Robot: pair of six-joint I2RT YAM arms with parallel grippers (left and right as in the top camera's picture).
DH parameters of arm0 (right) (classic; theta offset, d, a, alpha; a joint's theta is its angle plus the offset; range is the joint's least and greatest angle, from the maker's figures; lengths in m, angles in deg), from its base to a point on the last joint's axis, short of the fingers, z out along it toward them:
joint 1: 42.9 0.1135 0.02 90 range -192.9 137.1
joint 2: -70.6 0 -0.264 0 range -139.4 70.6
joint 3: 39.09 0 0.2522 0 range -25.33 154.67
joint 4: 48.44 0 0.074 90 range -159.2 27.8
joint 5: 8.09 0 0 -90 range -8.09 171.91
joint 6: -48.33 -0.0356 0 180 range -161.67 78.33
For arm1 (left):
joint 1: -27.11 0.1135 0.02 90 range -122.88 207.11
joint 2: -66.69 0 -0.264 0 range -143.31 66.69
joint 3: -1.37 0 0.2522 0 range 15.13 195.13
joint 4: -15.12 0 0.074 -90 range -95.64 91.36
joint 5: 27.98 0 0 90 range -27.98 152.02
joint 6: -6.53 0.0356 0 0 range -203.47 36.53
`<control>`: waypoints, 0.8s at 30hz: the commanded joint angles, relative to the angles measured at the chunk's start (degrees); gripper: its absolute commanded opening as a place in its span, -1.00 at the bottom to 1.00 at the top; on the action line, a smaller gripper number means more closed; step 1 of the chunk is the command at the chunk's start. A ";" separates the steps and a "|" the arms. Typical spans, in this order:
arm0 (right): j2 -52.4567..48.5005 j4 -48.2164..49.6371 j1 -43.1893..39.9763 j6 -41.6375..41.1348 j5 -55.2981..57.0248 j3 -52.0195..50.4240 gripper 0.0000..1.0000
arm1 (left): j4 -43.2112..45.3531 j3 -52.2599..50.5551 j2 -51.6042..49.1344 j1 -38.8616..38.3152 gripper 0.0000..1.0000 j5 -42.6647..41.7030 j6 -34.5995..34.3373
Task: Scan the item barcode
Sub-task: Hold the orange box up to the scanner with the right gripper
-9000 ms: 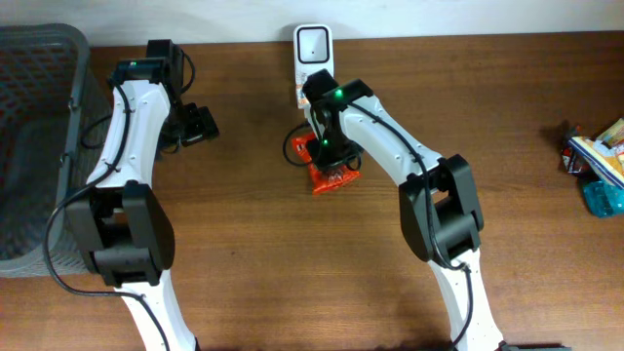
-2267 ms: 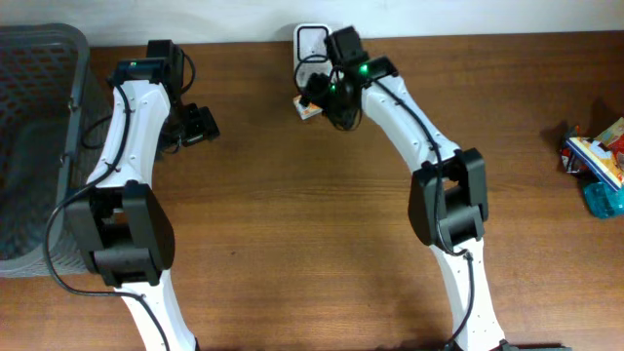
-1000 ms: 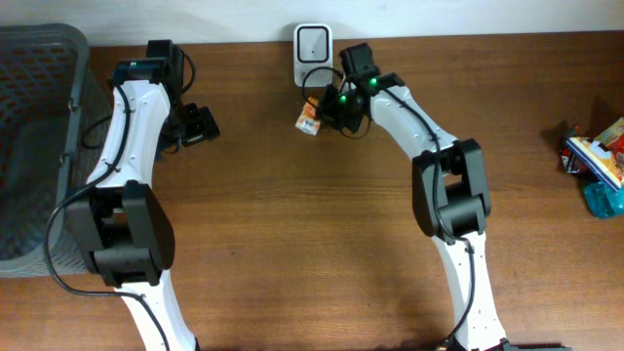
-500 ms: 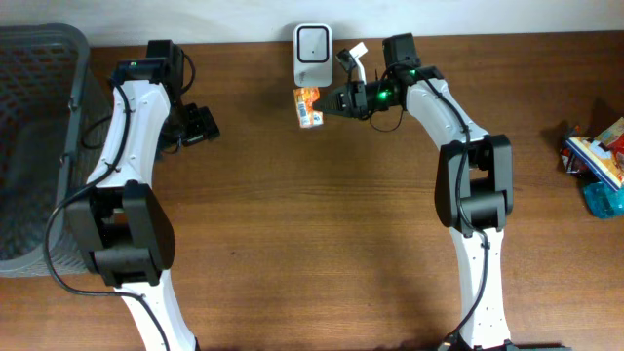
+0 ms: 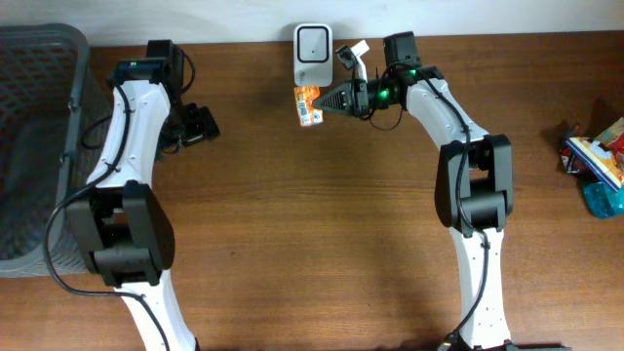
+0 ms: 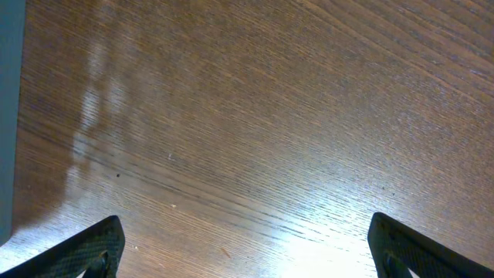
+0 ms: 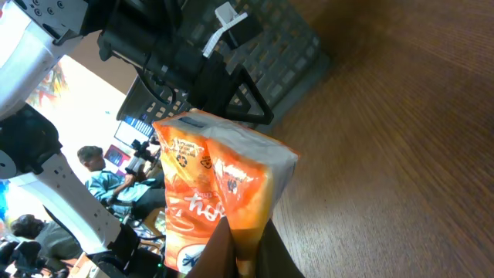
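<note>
Overhead, a dark brown wooden counter (image 5: 292, 244) is filling the frame, its grain running left to right. A grey mesh basket (image 5: 34, 146) is sitting at the left edge, a white barcode scanner (image 5: 312, 54) is standing at the top centre, and a pile of packaged goods (image 5: 597, 161) is lying at the far right edge. In the right wrist view, a bright room with a few people (image 7: 100, 181) is showing at the left, behind the basket.

The left arm (image 5: 122, 166) is stretching up the left side of the frame, and the left end effector (image 5: 200, 125) is hovering over bare wood near the upper left with its jaws standing wide and nothing between them; its two dark fingertips (image 6: 96, 247) are showing at the bottom corners of the left wrist view. The right arm (image 5: 458, 146) is bending up and reaching leftward toward the scanner. The right end effector (image 5: 331, 99) is pinching an orange snack packet (image 5: 308, 105) by one edge.

That packet is hanging just below the scanner's lower edge at the top centre. It is orange with white lettering, crinkled, and a pale label is facing the overhead camera.
</note>
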 commanded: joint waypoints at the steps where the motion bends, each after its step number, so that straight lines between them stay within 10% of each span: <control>1: -0.37 0.57 -0.04 -3.30 4.57 -0.35 -0.92 | -0.04 -0.26 0.33 0.04 0.98 -0.39 0.04; 4: -0.37 -0.52 0.07 -18.51 24.61 -0.35 -0.92 | -0.04 -0.26 0.33 0.04 0.98 -0.39 0.02; 14: 6.21 -13.22 1.79 -23.12 77.09 0.70 -0.92 | -0.04 -0.26 0.33 0.04 0.98 -0.39 0.02; 24: 8.61 -0.57 11.52 15.17 118.81 3.08 -0.92 | -0.04 -0.26 0.33 0.04 0.98 -0.39 0.02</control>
